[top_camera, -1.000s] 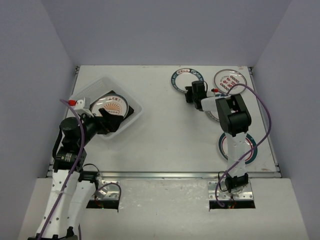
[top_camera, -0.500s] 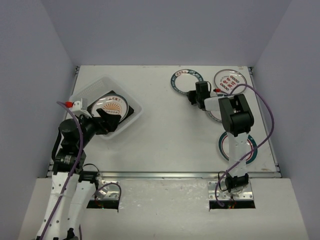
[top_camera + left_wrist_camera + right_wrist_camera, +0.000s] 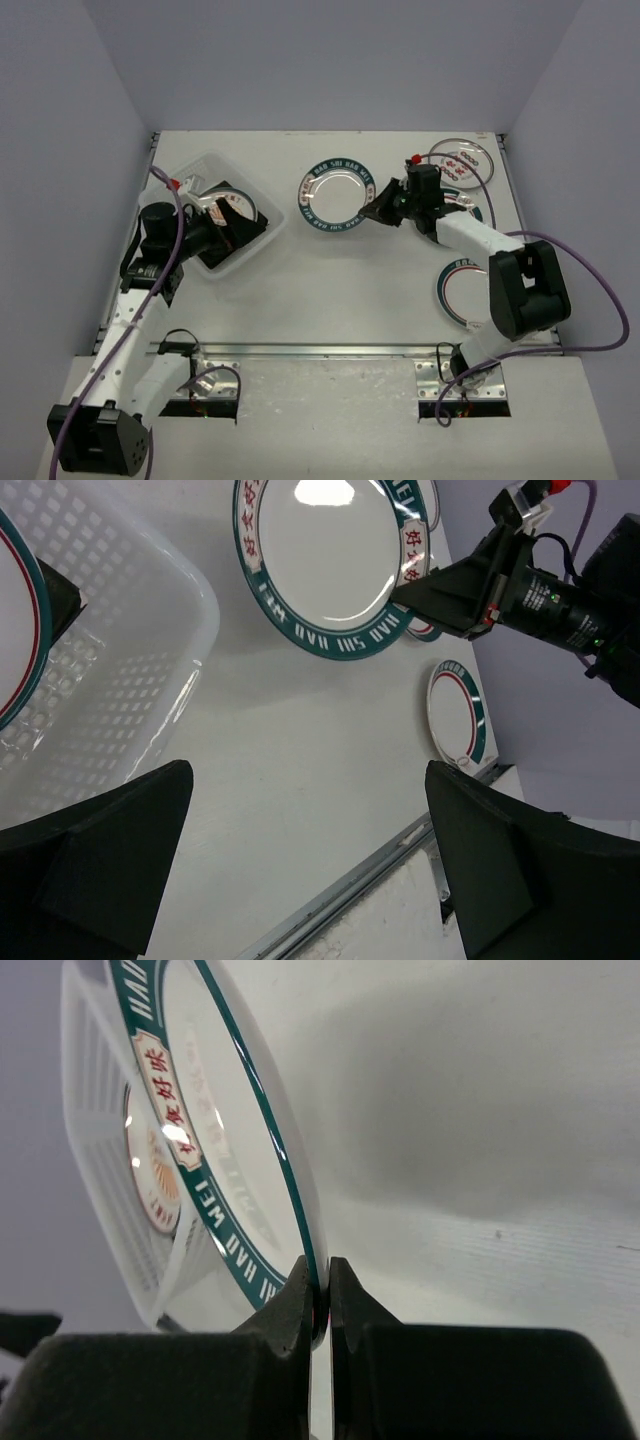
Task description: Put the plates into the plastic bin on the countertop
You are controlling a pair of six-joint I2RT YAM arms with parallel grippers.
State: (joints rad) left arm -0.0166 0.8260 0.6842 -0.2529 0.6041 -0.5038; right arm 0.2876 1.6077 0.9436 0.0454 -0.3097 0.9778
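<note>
Working over the white table (image 3: pixel 330 280) - mid-transfer, by the look of it, with one plate in the air and the drop not yet made. Heading for the plastic bin (image 3: pixel 268 228) at the left, with the sunburst plate (image 3: pixel 232 207) lying inside it. Carrying a green-rimmed plate (image 3: pixel 335 197) near the table's middle, just right of the bin and apart from it, tilted. Leaving other plates on the right side: one in the far corner (image 3: pixel 460 158), one by the near edge (image 3: pixel 468 290).

Pinching the right gripper (image 3: pixel 318 1272) fingers tight on the carried plate's thin rim - only a small bite. Hanging the left gripper (image 3: pixel 308 770) over the bin's right-hand corner, fingers spread wide and holding nothing.

Next, probably: swinging the plate leftward over the bin, levelling it, lowering it onto the sunburst plate before letting go, and reaching for the plate's left rim with the left gripper first.
</note>
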